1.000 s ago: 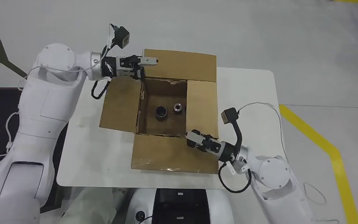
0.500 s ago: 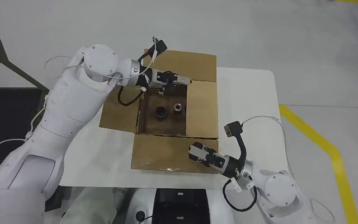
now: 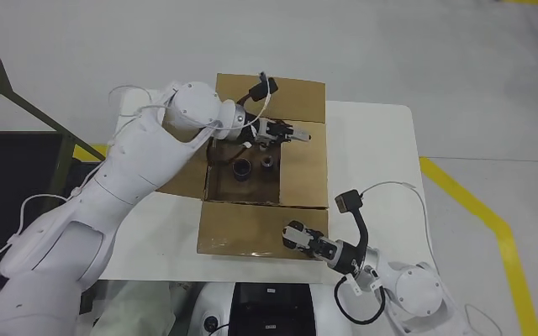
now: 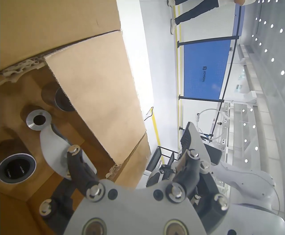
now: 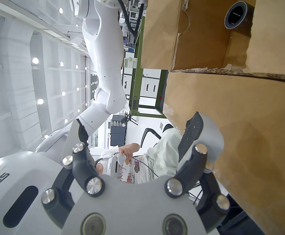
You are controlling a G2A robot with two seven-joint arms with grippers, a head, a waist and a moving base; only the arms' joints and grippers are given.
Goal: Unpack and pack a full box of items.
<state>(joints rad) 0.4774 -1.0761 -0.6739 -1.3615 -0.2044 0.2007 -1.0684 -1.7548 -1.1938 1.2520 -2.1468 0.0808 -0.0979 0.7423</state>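
Nearest you, the right gripper sits at the right end of the near flap of the open brown cardboard box. Its fingers are spread and empty.

Look down into the box and you'll find a black cylinder with a dark hollow bore standing on the floor. Faint marks inside its bore are too small to read. Just beside it stands a small silver metal ring.

Your left gripper hangs over the box's far right corner, fingers released and holding nothing. The box rests on the white table.

Beyond the box, a blue panel carries small dark lettering.
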